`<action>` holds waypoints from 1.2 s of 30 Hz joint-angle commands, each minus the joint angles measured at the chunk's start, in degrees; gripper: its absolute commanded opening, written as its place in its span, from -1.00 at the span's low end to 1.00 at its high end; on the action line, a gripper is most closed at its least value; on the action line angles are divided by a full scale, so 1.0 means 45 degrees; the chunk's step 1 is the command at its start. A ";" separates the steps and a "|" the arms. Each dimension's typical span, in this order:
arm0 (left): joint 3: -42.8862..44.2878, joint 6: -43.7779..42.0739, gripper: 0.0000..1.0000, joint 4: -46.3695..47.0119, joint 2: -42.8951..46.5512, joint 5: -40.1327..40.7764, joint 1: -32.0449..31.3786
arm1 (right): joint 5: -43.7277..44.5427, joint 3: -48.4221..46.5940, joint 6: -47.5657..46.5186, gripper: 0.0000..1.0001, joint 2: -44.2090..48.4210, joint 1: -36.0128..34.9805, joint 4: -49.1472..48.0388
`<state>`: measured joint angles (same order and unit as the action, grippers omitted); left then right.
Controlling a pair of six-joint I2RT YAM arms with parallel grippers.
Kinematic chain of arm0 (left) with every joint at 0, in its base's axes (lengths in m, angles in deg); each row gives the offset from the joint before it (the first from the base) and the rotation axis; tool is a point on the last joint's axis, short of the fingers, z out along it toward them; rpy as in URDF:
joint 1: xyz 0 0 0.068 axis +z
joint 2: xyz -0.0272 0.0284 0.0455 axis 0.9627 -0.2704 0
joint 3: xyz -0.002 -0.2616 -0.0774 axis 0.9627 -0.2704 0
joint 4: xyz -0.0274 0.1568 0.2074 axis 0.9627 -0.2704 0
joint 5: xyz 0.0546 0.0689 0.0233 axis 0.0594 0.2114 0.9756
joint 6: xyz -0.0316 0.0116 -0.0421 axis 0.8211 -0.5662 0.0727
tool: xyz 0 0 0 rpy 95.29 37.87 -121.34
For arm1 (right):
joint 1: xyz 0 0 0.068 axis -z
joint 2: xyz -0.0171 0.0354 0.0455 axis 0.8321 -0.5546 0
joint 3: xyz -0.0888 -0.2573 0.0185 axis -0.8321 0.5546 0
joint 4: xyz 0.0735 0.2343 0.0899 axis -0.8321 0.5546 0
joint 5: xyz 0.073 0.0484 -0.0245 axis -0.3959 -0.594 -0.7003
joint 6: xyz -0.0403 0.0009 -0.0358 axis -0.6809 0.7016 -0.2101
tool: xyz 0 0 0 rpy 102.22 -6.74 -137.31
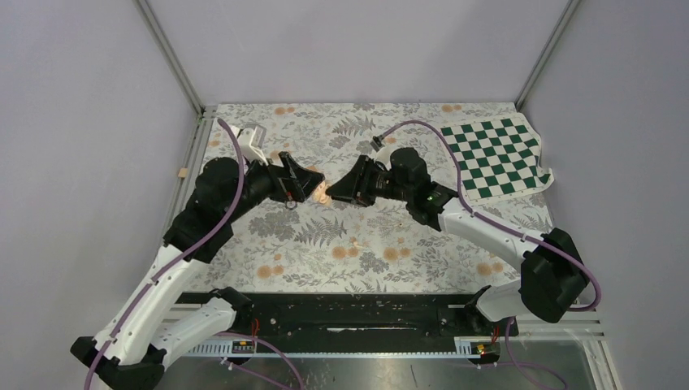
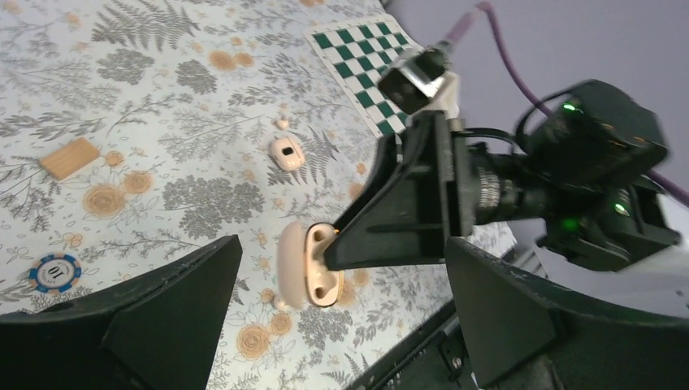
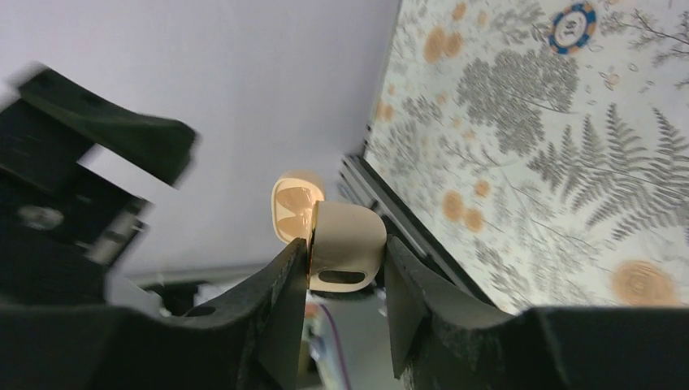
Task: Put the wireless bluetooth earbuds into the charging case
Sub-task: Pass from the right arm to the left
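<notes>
your right arm (image 1: 487, 231) reaches in over the middle of the bench (image 1: 268, 268), bent at the elbow. your left arm (image 1: 203, 219) reaches in from the other side to meet it. your right jaws pinch the charging case (image 3: 345, 244) and hold it up off the bench, with its lid swung wide. your left jaws are spread far apart, facing the case and not touching it. one earbud (image 2: 284, 153) lies on the bench, well away from the case.
</notes>
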<state>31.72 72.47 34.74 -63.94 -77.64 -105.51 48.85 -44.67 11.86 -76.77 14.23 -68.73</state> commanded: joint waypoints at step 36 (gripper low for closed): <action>-0.1999 0.4315 0.32 0.4250 -0.1060 -1.0647 0.2744 | -0.9133 0.0352 -0.0221 -0.82 -0.1288 0.1930 -0.7181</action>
<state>23.81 88.84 46.94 -68.09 -122.41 -93.64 9.31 -41.59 10.12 -82.94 22.73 -97.21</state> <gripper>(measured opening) 0.687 0.432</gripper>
